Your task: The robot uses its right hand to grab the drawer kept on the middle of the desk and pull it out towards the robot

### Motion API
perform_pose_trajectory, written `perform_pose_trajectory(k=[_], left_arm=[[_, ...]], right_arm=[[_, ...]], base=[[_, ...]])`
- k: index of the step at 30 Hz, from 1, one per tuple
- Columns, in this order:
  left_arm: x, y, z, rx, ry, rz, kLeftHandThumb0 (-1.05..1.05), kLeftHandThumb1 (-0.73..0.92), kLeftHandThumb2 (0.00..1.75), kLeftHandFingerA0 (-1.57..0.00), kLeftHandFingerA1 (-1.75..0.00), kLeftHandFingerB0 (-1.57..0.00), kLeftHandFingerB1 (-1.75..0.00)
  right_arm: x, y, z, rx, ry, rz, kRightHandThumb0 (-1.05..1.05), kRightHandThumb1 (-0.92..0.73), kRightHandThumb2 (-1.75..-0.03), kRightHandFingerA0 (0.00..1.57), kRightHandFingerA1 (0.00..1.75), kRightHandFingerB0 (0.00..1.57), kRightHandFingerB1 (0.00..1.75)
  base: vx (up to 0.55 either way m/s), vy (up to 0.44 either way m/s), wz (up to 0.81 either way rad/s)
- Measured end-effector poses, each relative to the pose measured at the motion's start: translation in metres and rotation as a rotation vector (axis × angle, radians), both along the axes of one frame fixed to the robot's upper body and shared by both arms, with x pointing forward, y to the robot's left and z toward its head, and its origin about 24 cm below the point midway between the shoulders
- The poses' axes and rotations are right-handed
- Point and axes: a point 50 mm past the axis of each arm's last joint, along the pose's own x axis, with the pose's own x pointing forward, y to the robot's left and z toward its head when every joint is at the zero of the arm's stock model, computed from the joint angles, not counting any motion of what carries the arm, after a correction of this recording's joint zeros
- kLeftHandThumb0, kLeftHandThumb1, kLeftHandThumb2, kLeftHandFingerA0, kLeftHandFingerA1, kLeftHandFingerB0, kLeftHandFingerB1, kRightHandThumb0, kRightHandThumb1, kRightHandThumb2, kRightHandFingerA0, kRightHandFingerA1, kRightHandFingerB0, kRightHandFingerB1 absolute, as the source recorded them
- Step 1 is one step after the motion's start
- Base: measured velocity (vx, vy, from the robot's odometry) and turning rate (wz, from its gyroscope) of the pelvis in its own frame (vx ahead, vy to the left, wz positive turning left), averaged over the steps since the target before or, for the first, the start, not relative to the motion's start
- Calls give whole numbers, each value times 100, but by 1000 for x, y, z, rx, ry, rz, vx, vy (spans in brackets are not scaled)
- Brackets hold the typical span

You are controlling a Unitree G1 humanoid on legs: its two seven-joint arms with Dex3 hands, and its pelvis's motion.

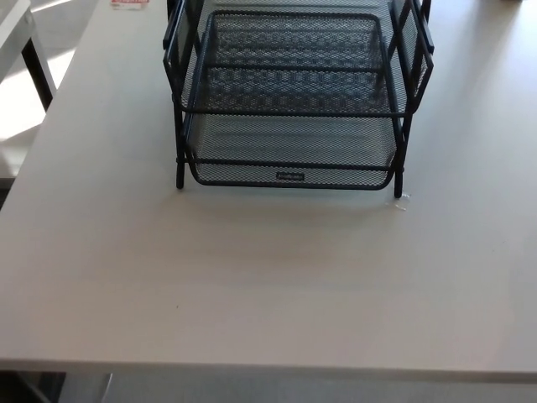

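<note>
A black wire-mesh drawer rack (291, 96) stands at the far middle of the pale desk (268, 277). It holds stacked mesh trays in a black frame. The bottom drawer (291, 159) sticks out a little toward me, with a small label on its front rim (290, 176). The tray above it (289, 67) sits further back. Neither of my hands shows in the head view.
A small clear scrap (402, 201) lies on the desk by the rack's front right leg. A red-and-white item (128, 3) sits at the far left edge. The desk's left edge drops to a bright floor (21, 117), and its front edge runs along the bottom.
</note>
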Motion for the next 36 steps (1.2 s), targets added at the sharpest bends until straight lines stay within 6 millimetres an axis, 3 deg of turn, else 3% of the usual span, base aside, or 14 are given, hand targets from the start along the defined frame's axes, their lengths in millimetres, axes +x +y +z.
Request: perform_pose_trajectory(k=[20,21,22,24,25,26,27,28,29,30,31,32,33,36], left_arm=[[-1,1,4,5,8,-1,-31,65,60,-62,-83,-59,-57],[-1,1,4,5,8,-2,-31,66,60,-61,-85,-59,-57],[-1,1,4,7,8,-3,-32,66,60,-59,-85,-57,-58],[-1,2,4,9,9,-2,-32,66,60,-59,-85,-57,-58],[0,2,4,9,6,-3,-30,67,60,-59,-83,-59,-58],[0,2,4,10,4,-1,-31,67,60,-59,-83,-59,-58],[0,3,4,12,4,5,-31,67,60,-59,-83,-59,-57],[0,4,4,13,4,8,-32,67,60,-59,-84,-58,-58],[1,4,4,13,3,10,-32,67,60,-59,-84,-58,-58],[1,4,5,13,2,10,-34,68,60,-58,-83,-58,-58],[1,4,5,13,1,9,-33,66,60,-60,-85,-57,-58],[1,4,4,12,1,8,-31,69,60,-59,-84,-58,-58],[2,4,5,11,-1,8,-31,69,60,-58,-84,-58,-58],[3,3,5,10,-3,2,-33,67,60,-57,-83,-57,-57]], right_arm=[[59,91,37,-163,-165,498,-77,-67,-61,16,52,23,34],[62,96,37,-161,-169,527,-82,-72,-63,15,52,18,37],[65,102,36,-157,-175,557,-82,-58,-94,14,57,13,45],[72,111,33,-158,-169,604,-82,-58,-94,14,57,13,45],[75,116,31,-163,-161,632,-78,-70,-62,21,51,24,32],[79,123,30,-162,-159,667,-80,-73,-63,16,48,19,32],[83,130,27,-152,-158,702,-80,-56,-91,12,52,11,44],[85,135,25,-146,-153,723,-79,-71,-62,14,47,16,34],[87,144,23,-136,-142,764,-79,-71,-62,14,47,16,34],[88,149,22,-131,-137,786,-80,-55,-90,13,53,12,44],[90,157,20,-124,-128,823,-79,-72,-62,14,46,13,33],[92,165,17,-118,-114,857,-78,-71,-61,15,43,14,32],[93,170,15,-115,-101,879,-81,-55,-90,12,50,10,44],[98,187,6,-95,-61,947,-83,-72,-62,14,46,14,33]], base=[[0,0,0],[0,0,0],[0,0,0],[0,0,0],[0,0,0],[0,0,0],[0,0,0],[0,0,0],[0,0,0],[0,0,0],[0,0,0],[0,0,0],[0,0,0],[0,0,0]])
